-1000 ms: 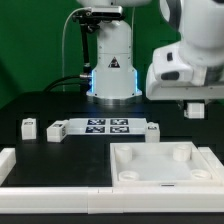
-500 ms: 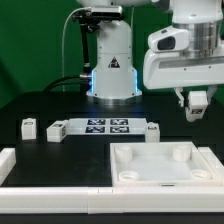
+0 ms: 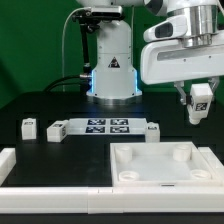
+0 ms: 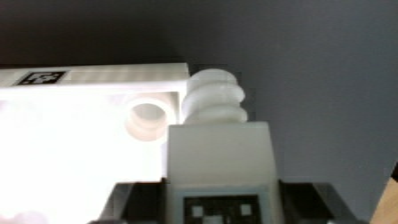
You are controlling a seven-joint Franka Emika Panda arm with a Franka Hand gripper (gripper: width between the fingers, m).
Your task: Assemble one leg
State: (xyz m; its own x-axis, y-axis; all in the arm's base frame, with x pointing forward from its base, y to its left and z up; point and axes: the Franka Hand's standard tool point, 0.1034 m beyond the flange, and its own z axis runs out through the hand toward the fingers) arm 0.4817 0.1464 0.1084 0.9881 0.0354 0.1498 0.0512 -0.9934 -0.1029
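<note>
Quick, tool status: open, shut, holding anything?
Tool: closed on one leg, held up in the air.

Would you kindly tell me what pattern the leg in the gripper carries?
A black-and-white square tag on the white leg, clearest in the exterior view.

A robotics lab: black table (image 3: 45, 100), green backdrop (image 3: 30, 40) upper left, tagged marker board (image 3: 105, 126) at centre, arm base (image 3: 112, 70) behind.
</note>
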